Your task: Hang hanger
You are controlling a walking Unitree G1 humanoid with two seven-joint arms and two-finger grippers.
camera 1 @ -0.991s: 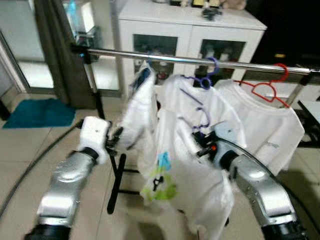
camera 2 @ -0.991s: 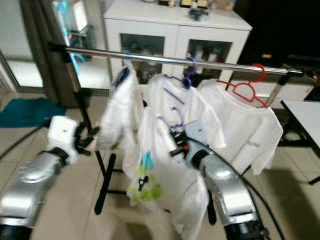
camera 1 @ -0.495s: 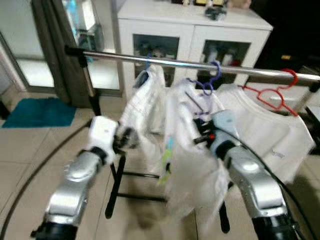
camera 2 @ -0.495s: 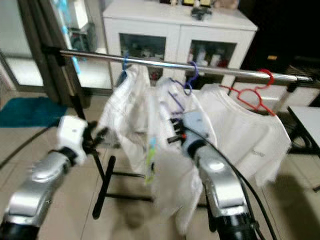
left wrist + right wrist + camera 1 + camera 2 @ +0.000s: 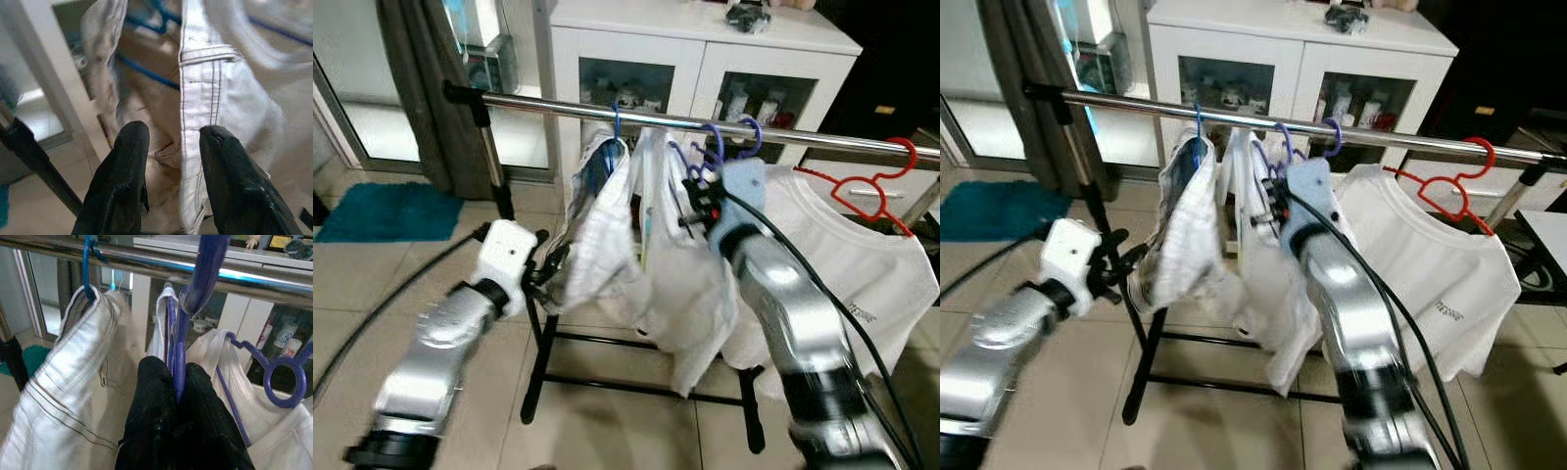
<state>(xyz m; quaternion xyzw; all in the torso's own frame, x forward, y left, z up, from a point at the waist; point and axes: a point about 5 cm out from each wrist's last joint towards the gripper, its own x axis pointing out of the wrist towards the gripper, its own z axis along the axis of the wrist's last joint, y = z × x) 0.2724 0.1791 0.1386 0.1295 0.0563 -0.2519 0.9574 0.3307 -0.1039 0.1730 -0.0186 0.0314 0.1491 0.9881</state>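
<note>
A steel rail (image 5: 558, 106) carries a blue hanger (image 5: 616, 125) with a striped white garment (image 5: 599, 230). Further along are a second purple hanger (image 5: 750, 134) and a red hanger (image 5: 867, 188) with a white T-shirt (image 5: 871, 279). My right gripper (image 5: 176, 382) is shut on the neck of a purple hanger (image 5: 179, 340) that bears a white shirt (image 5: 685, 284). Its hook (image 5: 208, 264) reaches the rail; I cannot tell if it rests there. My left gripper (image 5: 171, 142) is open at the striped garment's waistband.
A white cabinet (image 5: 646, 49) with glass doors stands behind the rack. A dark curtain (image 5: 421, 88) hangs at the left above a teal mat (image 5: 372, 211). The rack's black post (image 5: 494, 171) and floor bars (image 5: 607, 382) are close ahead, and cables trail from both arms.
My right gripper has lifted the purple hanger and its shirt from chest height up to the rail. My left gripper stays by the striped garment. The camera has shifted.
</note>
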